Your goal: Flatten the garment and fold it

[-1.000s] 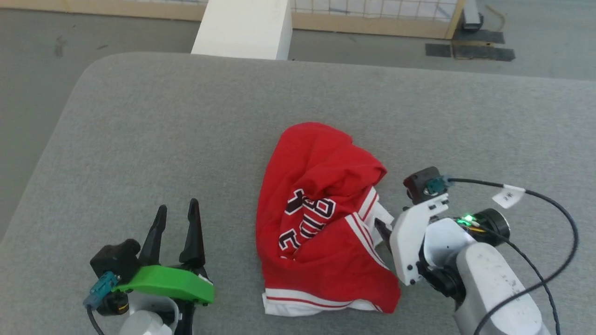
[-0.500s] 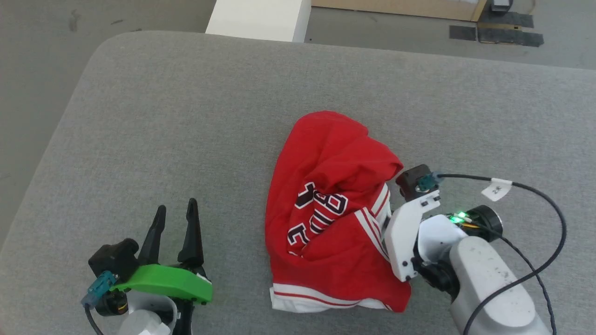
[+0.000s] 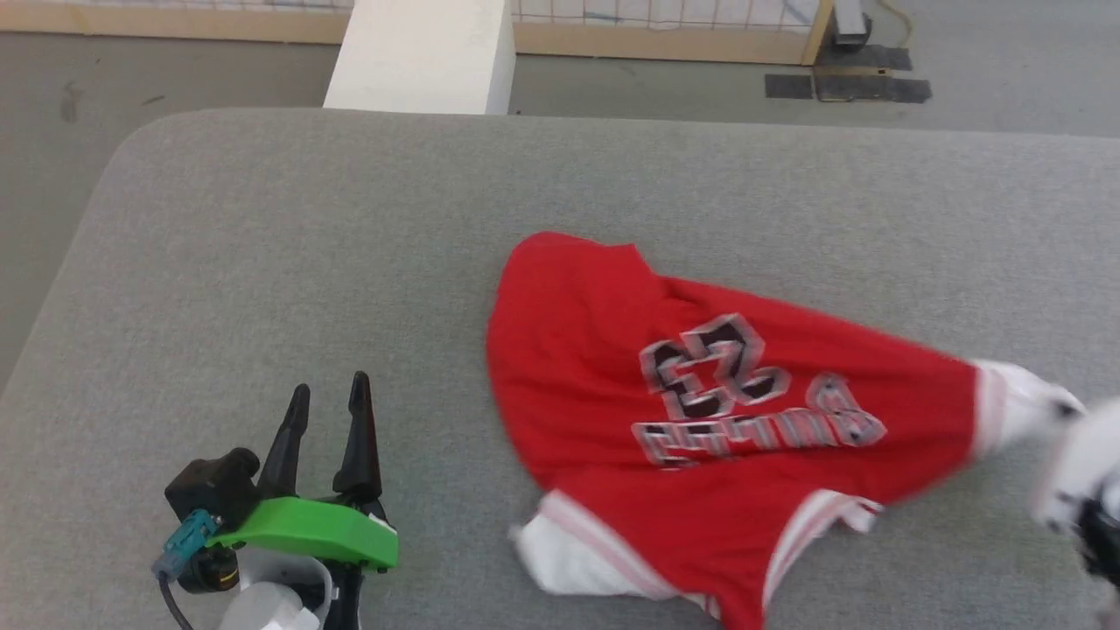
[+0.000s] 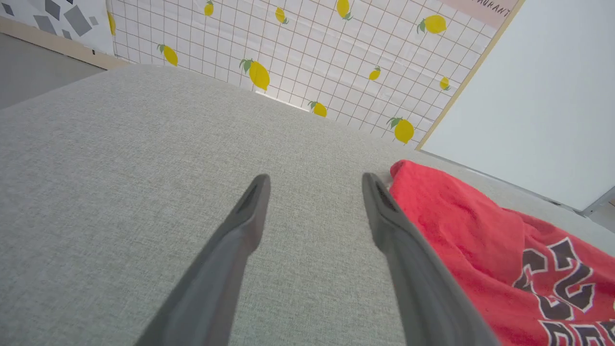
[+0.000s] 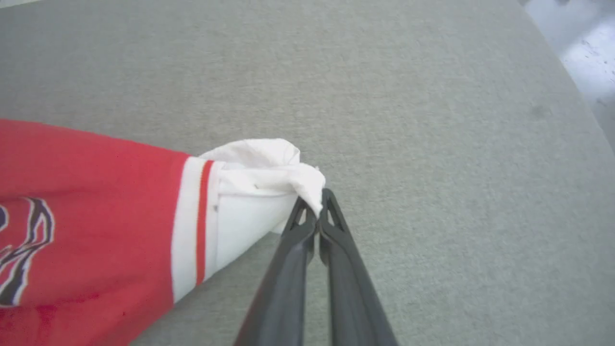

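Right gripper (image 5: 318,211) pinched closed on white sleeve (image 5: 250,202) of red 23 jersey (image 3: 595,350); drag right, low, until chest flat.

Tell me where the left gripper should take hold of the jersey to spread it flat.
Grip the free white sleeve at its outer edge, coming in low from the robot's left. It lies on the grey surface nearest the open left gripper, opposite the other sleeve, pinched by the right gripper; pulling apart should spread the jersey.
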### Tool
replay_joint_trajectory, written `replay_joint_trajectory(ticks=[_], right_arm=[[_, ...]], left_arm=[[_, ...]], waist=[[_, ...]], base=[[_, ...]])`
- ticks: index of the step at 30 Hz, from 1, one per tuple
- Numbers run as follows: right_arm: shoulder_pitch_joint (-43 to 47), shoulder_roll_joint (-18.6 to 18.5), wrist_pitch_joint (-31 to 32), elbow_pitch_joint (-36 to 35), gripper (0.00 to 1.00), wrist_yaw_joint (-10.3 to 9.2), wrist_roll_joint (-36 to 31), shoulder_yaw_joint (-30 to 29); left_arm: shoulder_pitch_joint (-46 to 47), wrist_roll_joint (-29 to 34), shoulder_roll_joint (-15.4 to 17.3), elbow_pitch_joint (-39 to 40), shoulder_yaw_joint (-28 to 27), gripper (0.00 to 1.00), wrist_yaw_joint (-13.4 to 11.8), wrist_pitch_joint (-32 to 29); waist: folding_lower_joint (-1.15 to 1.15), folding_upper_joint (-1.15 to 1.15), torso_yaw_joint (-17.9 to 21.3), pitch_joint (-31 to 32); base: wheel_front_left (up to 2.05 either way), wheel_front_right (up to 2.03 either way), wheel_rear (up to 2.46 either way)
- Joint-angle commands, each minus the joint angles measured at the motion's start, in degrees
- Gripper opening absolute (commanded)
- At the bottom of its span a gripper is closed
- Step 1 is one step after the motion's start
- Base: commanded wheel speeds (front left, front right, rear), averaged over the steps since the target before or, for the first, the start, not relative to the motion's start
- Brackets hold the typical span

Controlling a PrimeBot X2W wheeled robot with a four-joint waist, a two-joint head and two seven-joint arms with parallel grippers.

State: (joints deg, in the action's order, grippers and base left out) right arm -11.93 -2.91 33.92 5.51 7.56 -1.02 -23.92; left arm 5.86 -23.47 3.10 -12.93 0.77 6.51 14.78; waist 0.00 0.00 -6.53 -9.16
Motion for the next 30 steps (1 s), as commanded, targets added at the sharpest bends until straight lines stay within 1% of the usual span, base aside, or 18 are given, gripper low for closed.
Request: replay_joint_trajectory(ticks=[1, 3, 5, 6, 7, 10, 11, 15, 18, 21, 23, 25, 26, 27, 28, 30], right_arm=[[1.6, 0.0, 1.1, -0.6, 0.0, -0.08, -0.6, -3.5], [3.3, 0.0, 2.7, -0.4, 0.0, -0.08, -1.1, -8.4], [4.0, 0.0, 3.3, 0.3, 0.0, -0.08, -0.7, -11.4], [4.2, 0.0, 2.9, 0.4, 0.48, -0.08, -0.9, -11.6], [4.3, 0.0, 2.0, 0.2, 1.0, -0.08, 0.1, -11.3], [3.9, 0.0, -1.7, -1.1, 1.0, -0.08, 5.5, -8.7], [4.0, 0.0, -3.7, -2.0, 1.0, -0.08, 8.4, -7.4], [5.9, 0.0, -9.7, -4.3, 1.0, -0.08, 15.5, -3.3], [8.0, 0.0, -12.7, -5.5, 1.0, -0.08, 18.4, -1.5], [9.3, 0.0, -13.9, -5.6, 1.0, -0.08, 20.0, 0.5], [9.6, 0.0, -14.6, -5.7, 1.0, -0.08, 20.1, 2.0], [10.0, 0.0, -15.1, -5.7, 1.0, -0.08, 20.2, 2.8], [10.1, 0.0, -15.3, -5.7, 1.0, -0.08, 20.2, 3.1], [10.2, 0.0, -15.3, -5.8, 1.0, -0.08, 20.1, 3.4], [10.1, 0.0, -15.4, -5.8, 1.0, -0.08, 20.3, 3.7], [10.1, 0.0, -15.5, -5.8, 1.0, -0.08, 20.0, 3.8]], left_arm=[[-0.1, 0.2, -0.2, 0.0, 0.1, 1.0, 0.3, 0.2], [-0.1, 0.1, -0.2, -0.1, 0.3, 1.0, 0.3, 0.2], [-0.3, 0.0, -0.2, -0.3, 0.3, 1.0, 0.3, 0.2], [-0.5, 0.0, -0.2, -0.4, 0.2, 1.0, 0.3, 0.2], [-0.6, -0.1, -0.2, -0.5, 0.1, 1.0, 0.3, 0.2], [-1.2, 0.0, -0.1, -0.8, -0.1, 1.0, 0.3, 0.2], [-1.5, 0.0, -0.1, -0.9, -0.1, 1.0, 0.3, 0.2], [-1.6, -0.4, -0.1, -1.0, 0.3, 1.0, 0.1, -0.2], [0.8, -1.5, -0.1, -1.0, 2.0, 1.0, 0.3, -3.5], [6.4, -1.9, 0.3, -2.1, 4.6, 1.0, 0.4, -10.2], [11.4, -2.1, 0.2, -3.7, 6.1, 1.0, -0.7, -16.5], [16.3, -3.5, 0.0, -6.4, 8.0, 1.0, -2.4, -24.4], [18.9, -3.4, 0.0, -7.9, 10.0, 1.0, -3.2, -29.3], [20.8, -3.5, -0.1, -9.0, 11.3, 1.0, -3.7, -32.6], [22.8, -3.4, -0.1, -10.7, 13.3, 1.0, -4.2, -37.2], [25.6, -2.7, -0.1, -12.8, 16.7, 1.0, -4.3, -44.0]], waist=[[0.0, 0.0, 0.5, 0.4], [0.0, 0.0, 0.6, 0.5], [0.0, 0.0, 0.9, 0.7], [0.0, 0.0, 1.1, 0.8], [0.0, 0.0, 1.3, 0.9], [0.0, 0.0, 1.9, 1.7], [0.0, 0.0, 2.1, 2.1], [0.0, 0.0, 2.9, 3.0], [0.0, 0.0, 3.1, 3.3], [0.0, 0.0, 3.5, 2.7], [0.0, 0.0, 4.0, 2.0], [0.0, 0.0, 4.3, 1.5], [0.0, 0.0, 4.6, 1.1], [0.0, 0.0, 4.9, 0.7], [0.0, 0.0, 5.5, 0.3], [0.0, 0.0, 6.3, -0.4]], base=[[0.0, 0.0, 0.0], [0.0, 0.0, 0.0], [0.0, 0.0, 0.0], [0.0, 0.0, 0.0], [0.0, 0.0, 0.0], [0.0, 0.0, 0.0], [0.0, 0.0, 0.0], [0.0, 0.0, 0.0], [0.0, 0.0, 0.0], [0.0, 0.0, 0.0], [0.0, 0.0, 0.0], [0.0, 0.0, 0.0], [0.0, 0.0, 0.0], [0.0, 0.0, 0.0], [0.0, 0.0, 0.0], [0.0, 0.0, 0.0]])
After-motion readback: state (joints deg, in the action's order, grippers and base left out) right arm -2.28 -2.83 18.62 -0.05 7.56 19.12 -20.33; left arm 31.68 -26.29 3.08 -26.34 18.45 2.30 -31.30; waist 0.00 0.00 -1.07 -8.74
